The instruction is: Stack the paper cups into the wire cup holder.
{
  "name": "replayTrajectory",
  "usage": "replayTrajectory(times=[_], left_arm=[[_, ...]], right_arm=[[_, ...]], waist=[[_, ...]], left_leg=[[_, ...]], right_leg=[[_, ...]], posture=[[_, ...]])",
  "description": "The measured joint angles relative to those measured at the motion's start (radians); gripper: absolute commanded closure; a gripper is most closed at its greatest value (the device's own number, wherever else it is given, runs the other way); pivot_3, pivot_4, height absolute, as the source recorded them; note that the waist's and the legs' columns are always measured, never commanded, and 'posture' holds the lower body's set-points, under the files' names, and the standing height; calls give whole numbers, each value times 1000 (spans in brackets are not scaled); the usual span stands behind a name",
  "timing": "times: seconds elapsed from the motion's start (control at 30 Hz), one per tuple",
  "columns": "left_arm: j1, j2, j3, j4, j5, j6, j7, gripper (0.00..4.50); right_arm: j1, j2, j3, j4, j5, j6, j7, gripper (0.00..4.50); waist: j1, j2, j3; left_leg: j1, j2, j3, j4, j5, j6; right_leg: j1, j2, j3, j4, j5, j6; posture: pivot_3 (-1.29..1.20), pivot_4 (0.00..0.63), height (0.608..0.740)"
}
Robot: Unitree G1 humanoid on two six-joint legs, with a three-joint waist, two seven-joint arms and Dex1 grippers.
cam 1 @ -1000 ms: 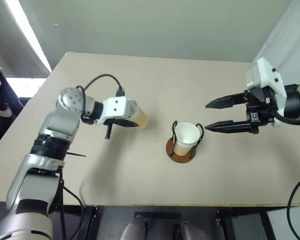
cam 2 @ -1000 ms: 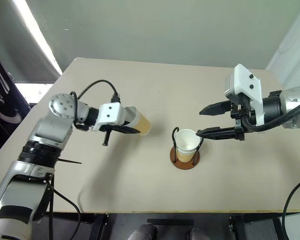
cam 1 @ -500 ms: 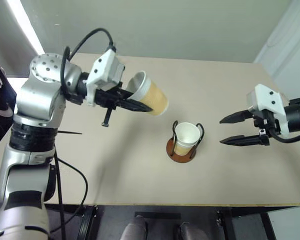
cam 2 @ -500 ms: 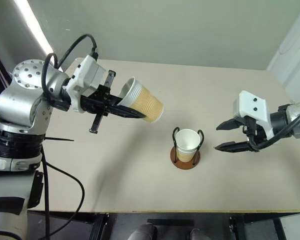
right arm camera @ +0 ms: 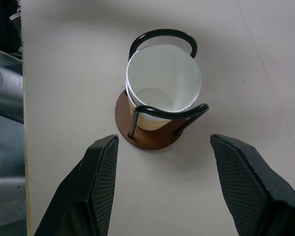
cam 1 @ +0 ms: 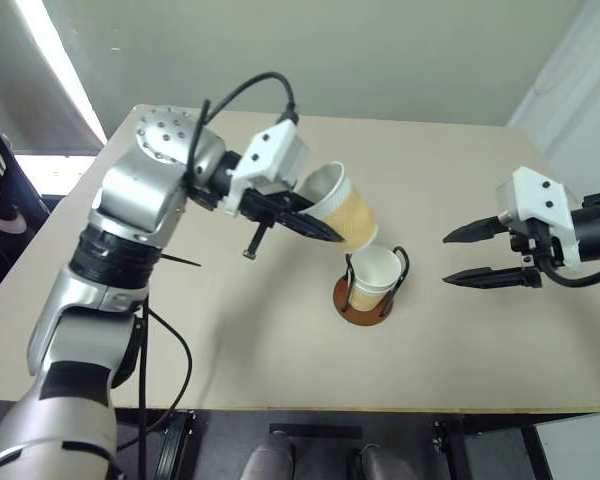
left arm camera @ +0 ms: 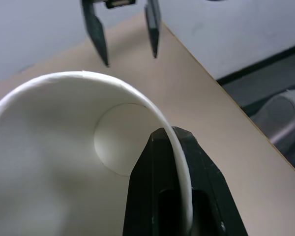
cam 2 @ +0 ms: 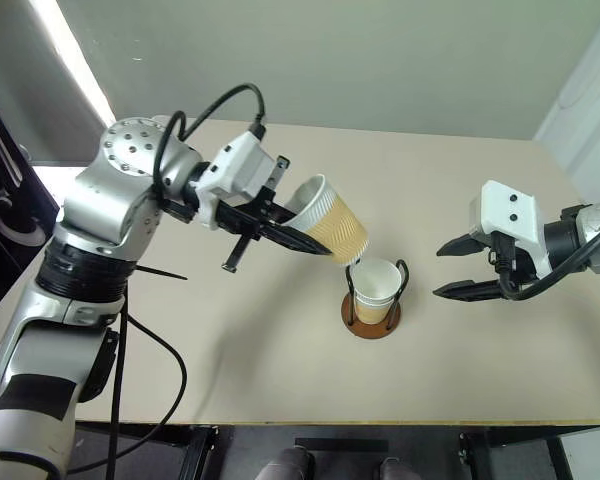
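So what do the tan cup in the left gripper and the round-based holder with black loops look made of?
Tan ribbed cup: paper, seemingly; matte corrugated wall, thin rolled white rim. Holder: base looks like reddish-brown wood or a wood-look disc, satin finish; loops look like bent black-coated wire, slightly glossy.

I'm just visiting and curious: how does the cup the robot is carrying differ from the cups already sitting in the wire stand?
The carried paper cup is tilted in the air, pinched at its rim by the shut left gripper; the cups in the wire cup holder stand upright, nested, on the holder's base on the table, untouched. The open right gripper is beside them. The carried cup is mostly tan outside, the nested ones show white above tan; all are white inside.
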Motion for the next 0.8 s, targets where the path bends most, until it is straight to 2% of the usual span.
replayTrajectory(times=[0.5,0.8], left_arm=[[-133,-98,-246,230,74,-259,-1,4464],[-170,-133,-301,284,86,-335,-1,4464]], right_arm=[[5,11,-3,-16,3,11,-21,1492],[5,13,-3,-18,2,11,-30,1492]], waist=[[4,0,0],[7,0,0]], left_leg=[[-2,0,0,1,-1,1],[-4,0,1,1,-1,2]], right_leg=[[0,0,0,0,1,2],[0,0,0,0,1,3]], posture=[[0,150,740],[0,150,740]])
